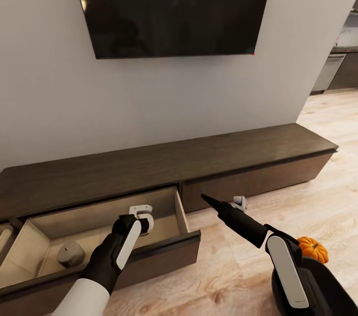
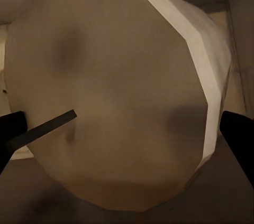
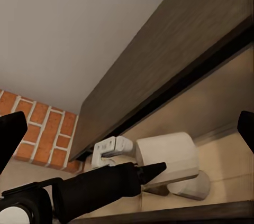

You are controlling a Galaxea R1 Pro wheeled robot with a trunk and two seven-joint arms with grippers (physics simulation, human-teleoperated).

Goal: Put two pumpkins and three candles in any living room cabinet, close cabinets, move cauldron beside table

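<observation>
My left hand (image 1: 142,222) gripped a pale candle (image 2: 116,97) over the cabinet (image 1: 164,164)'s open drawer (image 1: 176,206); I judged it best lowered beside the candle (image 1: 70,253) lying there (then released gently).

l gripper (image 1: 144,222) shut, r arm raised

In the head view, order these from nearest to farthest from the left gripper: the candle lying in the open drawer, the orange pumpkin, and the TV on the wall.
From the left gripper:
1. Candle, in the open drawer, on its left.
2. Pumpkin, on the floor, far right.
3. TV, high on the wall.
</observation>
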